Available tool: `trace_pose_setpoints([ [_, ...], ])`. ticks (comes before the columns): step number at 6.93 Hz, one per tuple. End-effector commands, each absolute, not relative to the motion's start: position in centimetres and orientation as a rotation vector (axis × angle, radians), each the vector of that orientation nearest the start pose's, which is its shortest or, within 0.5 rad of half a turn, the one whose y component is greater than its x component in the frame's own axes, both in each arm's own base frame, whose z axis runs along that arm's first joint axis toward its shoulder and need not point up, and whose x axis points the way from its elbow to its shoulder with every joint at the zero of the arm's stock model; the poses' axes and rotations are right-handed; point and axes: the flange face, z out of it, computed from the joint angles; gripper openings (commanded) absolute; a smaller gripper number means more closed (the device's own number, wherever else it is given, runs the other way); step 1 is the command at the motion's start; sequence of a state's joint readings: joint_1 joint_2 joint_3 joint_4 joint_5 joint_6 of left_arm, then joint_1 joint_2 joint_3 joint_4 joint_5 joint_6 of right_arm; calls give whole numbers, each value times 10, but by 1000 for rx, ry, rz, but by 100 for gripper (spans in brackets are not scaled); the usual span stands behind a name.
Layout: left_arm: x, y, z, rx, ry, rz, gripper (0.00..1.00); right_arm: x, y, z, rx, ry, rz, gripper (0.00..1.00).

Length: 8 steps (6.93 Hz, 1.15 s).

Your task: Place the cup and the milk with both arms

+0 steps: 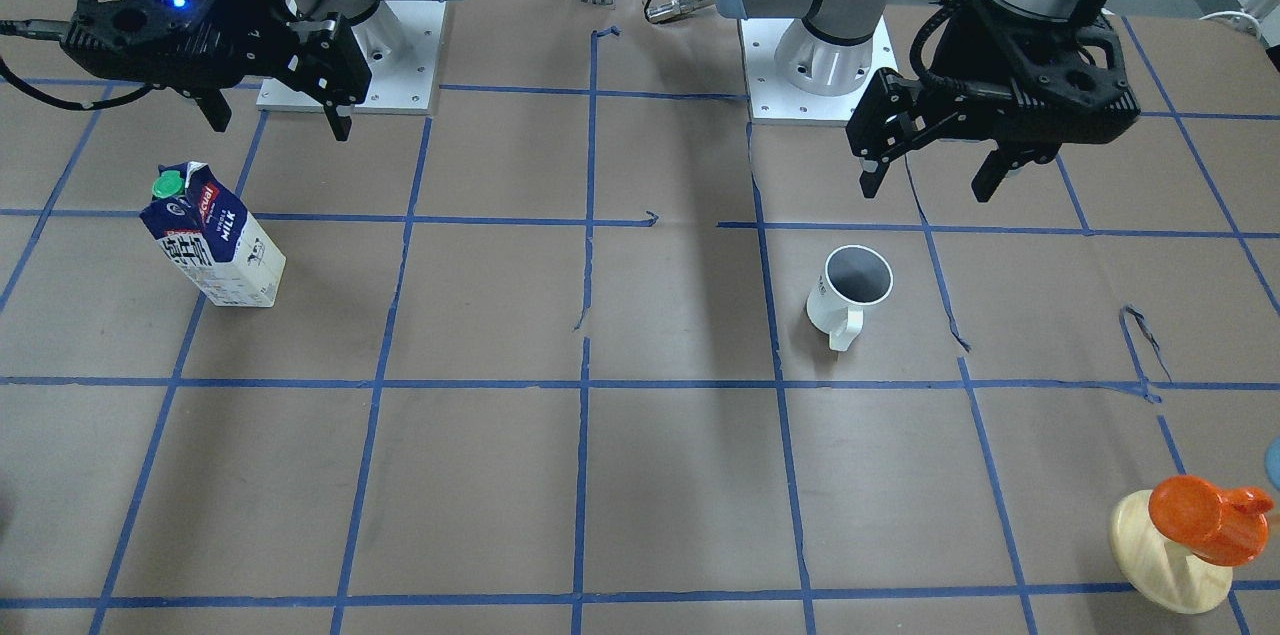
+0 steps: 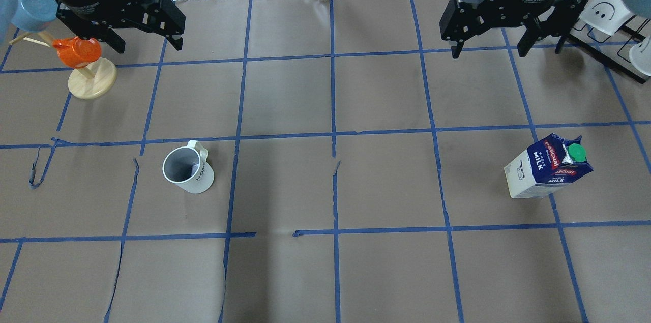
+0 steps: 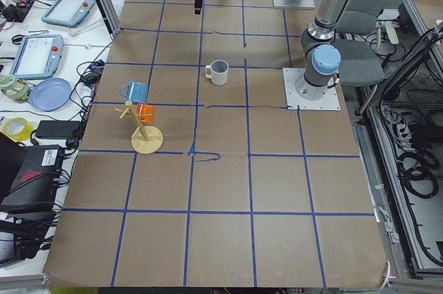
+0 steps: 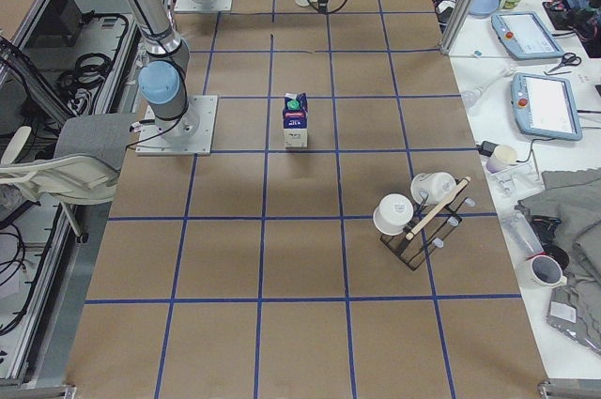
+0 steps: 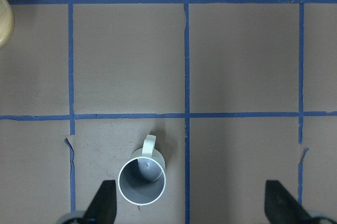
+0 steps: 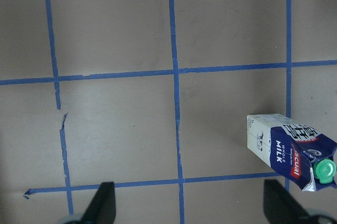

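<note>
The white cup (image 1: 850, 295) with a grey inside stands upright on the brown table, on my left side; it also shows in the overhead view (image 2: 185, 170) and the left wrist view (image 5: 142, 182). My left gripper (image 1: 928, 183) (image 2: 147, 43) hangs open and empty above the table, apart from the cup. The blue and white milk carton (image 1: 215, 240) with a green cap stands upright on my right side (image 2: 546, 168), low right in the right wrist view (image 6: 287, 147). My right gripper (image 1: 278, 120) is open and empty, high and apart from it (image 2: 489, 50).
An orange cup on a round wooden stand (image 2: 81, 58) stands at the far left beside my left gripper, with a blue cup (image 2: 30, 7) on the same stand. A dark rack with white mugs (image 4: 418, 211) stands at the far right. Blue tape lines grid the table.
</note>
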<state>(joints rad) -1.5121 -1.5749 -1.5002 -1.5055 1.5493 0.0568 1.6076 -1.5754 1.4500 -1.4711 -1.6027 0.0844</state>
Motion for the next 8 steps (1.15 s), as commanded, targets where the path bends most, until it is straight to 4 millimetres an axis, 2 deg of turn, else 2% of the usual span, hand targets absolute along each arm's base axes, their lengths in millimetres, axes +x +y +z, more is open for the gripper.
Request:
trace_pose_setpoints([
  [1, -100, -511, 526, -13, 3148, -190, 100, 148, -485, 539, 76, 3169, -47, 100],
  [2, -81, -509, 505, 42, 3128, -103, 100, 148, -485, 539, 76, 3169, -47, 100],
  [3, -56, -507, 475, 59, 3119, -31, 100, 148, -485, 539, 76, 3169, -47, 100],
  [4, -44, -502, 449, 27, 3127, 50, 100, 148, -485, 539, 76, 3169, -47, 100],
  [5, -27, -496, 409, -32, 3136, 123, 100, 149, -484, 539, 71, 3169, -47, 100],
  [6, -19, -485, 373, -66, 3139, 147, 100, 148, -485, 540, 74, 3169, -49, 100],
  [7, -7, -488, 336, -97, 3130, 78, 100, 148, -485, 540, 74, 3169, -51, 100],
  [8, 4, -480, 314, -93, 3138, 80, 100, 147, -485, 540, 74, 3169, -54, 100],
])
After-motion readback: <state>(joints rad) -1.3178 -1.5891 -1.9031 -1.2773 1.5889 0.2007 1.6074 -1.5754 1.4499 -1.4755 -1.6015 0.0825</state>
